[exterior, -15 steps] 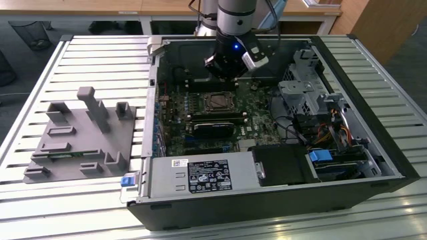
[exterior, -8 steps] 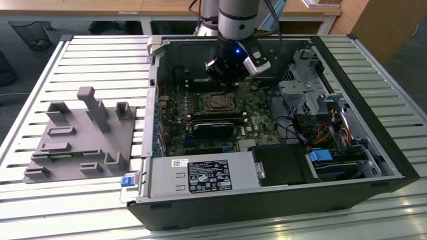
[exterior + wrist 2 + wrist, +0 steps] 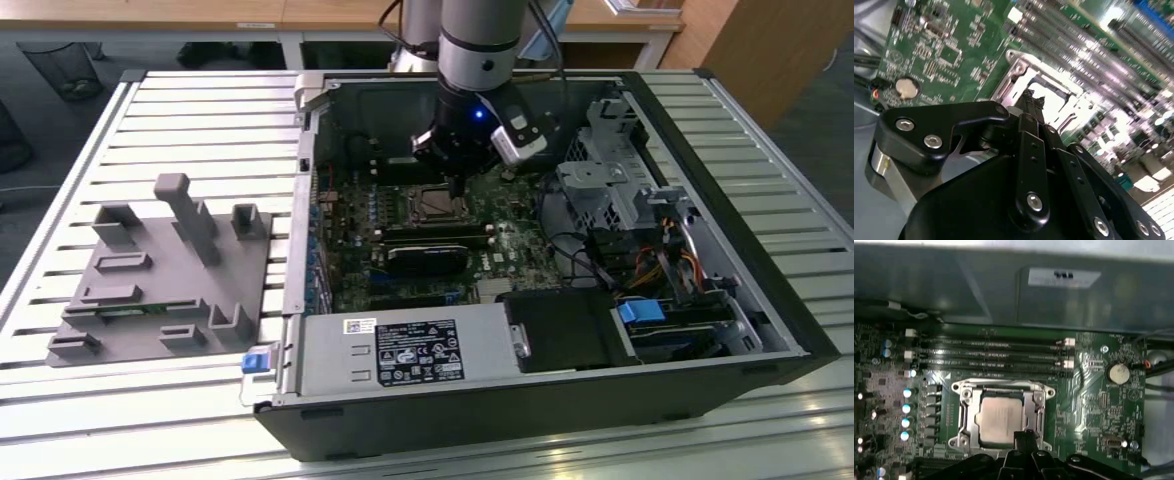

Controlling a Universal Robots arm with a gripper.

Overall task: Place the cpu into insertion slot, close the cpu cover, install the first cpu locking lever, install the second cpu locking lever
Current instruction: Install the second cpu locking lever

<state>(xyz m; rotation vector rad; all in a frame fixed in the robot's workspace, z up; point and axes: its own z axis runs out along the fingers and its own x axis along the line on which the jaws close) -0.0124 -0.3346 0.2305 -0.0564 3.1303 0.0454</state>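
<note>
The cpu (image 3: 1000, 419), a silvery square chip, lies in the insertion slot on the green board. The slot itself is hidden under the chip. The cpu cover (image 3: 965, 412), a metal frame, lies flat around the chip. In the second wrist view the cover (image 3: 1016, 67) gleams just beyond my fingertips. My gripper (image 3: 1024, 436) hangs low at the socket's edge, shut with nothing between its black fingers (image 3: 1030, 100). In the exterior view the gripper (image 3: 461, 185) points down just beside the socket (image 3: 434, 204). I cannot tell how the locking levers stand.
The open computer case (image 3: 747, 300) lies on a slatted table. Long memory slots (image 3: 989, 352) run beside the socket. A coin battery (image 3: 1117, 373), a drive cage (image 3: 601, 180) and a power supply (image 3: 400, 350) are nearby. A grey fixture (image 3: 160, 270) sits at the exterior view's left.
</note>
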